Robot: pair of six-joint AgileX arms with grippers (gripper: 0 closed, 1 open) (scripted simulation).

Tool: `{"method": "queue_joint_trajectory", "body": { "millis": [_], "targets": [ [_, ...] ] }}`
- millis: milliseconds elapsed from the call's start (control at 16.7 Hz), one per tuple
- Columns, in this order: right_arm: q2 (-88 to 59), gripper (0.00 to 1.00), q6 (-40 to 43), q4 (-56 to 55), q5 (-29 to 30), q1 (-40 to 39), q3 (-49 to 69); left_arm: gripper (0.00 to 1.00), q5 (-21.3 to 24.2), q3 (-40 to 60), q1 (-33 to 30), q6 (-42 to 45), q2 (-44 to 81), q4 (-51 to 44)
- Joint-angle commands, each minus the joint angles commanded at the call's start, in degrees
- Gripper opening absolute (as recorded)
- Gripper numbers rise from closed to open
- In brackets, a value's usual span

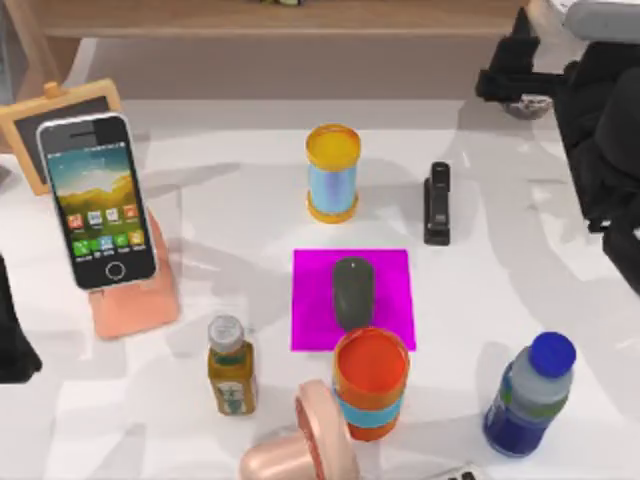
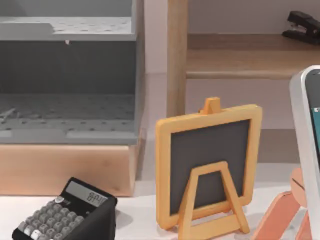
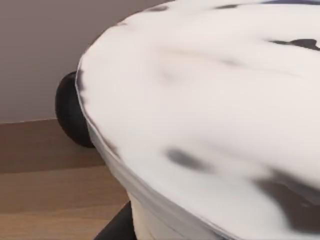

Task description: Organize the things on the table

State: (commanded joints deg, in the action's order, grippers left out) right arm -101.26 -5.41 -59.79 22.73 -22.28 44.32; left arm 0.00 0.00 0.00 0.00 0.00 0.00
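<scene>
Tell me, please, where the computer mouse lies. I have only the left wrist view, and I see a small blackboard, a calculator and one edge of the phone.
Observer: In the top view the mouse lies on a magenta mat near the middle of the table.
Operator: Does something stand close to it?
Observer: Yes. An orange canister stands at the mat's lower edge in the top view, next to the mouse. I cannot tell if they touch.
Operator: And how does the whole phone stand?
Observer: The phone leans upright on a pink stand at the table's left, with its icon screen facing up.
</scene>
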Motion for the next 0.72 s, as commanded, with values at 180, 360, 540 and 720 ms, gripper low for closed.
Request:
{"method": "queue_joint_trajectory", "body": {
  "millis": [180, 360, 540, 720],
  "targets": [
    [-1.6, 0.0, 0.0, 8.6, -0.2, 0.1, 11.3, 1.0, 0.0, 0.0, 0.0, 0.0, 0.0, 0.0],
    [-4.8, 0.0, 0.2, 18.6, -0.5, 0.7, 22.4, 1.0, 0.0, 0.0, 0.0, 0.0, 0.0, 0.0],
    [-8.8, 0.0, 0.5, 28.9, -0.8, 1.6, 32.4, 1.0, 0.0, 0.0, 0.0, 0.0, 0.0, 0.0],
    [-12.4, 0.0, 0.8, 38.0, -1.2, 2.3, 40.4, 1.0, 0.0, 0.0, 0.0, 0.0, 0.0, 0.0]
  ]
}}
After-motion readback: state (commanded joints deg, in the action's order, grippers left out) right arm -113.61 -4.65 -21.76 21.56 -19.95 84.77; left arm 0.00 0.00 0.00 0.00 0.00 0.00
